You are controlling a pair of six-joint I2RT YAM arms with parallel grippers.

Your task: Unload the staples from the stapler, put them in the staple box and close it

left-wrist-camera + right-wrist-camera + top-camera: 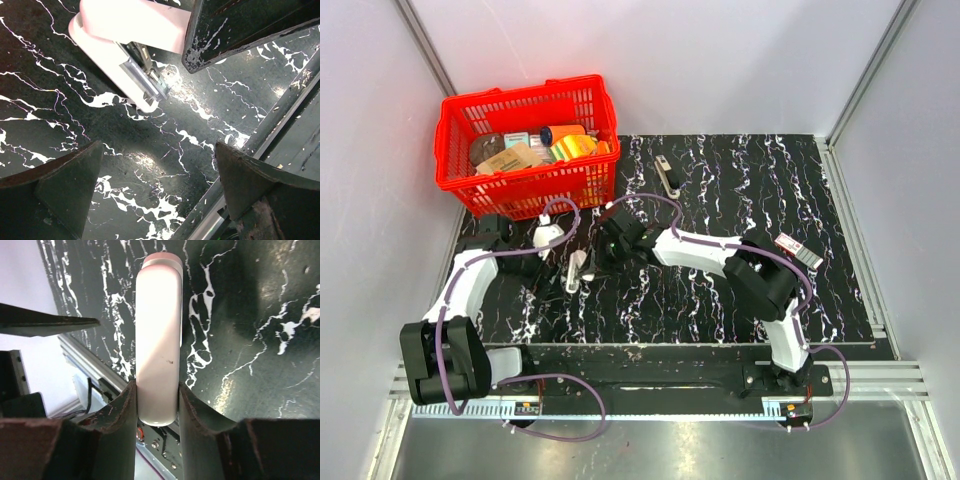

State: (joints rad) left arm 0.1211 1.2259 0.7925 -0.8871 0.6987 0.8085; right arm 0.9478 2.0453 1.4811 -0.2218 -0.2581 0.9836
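My right gripper is shut on the end of a pale pinkish-white oblong stapler and holds it over the black marbled mat. In the left wrist view its underside shows an open metal staple channel, with a right finger beside it. In the top view it sits between the two grippers. My left gripper is open and empty, just short of it. A slim black bar with a pale end lies alone at the back.
A red basket full of packets stands at the back left. A small pinkish-red box lies at the right by my right arm. The mat's near edge and a metal rail run close by.
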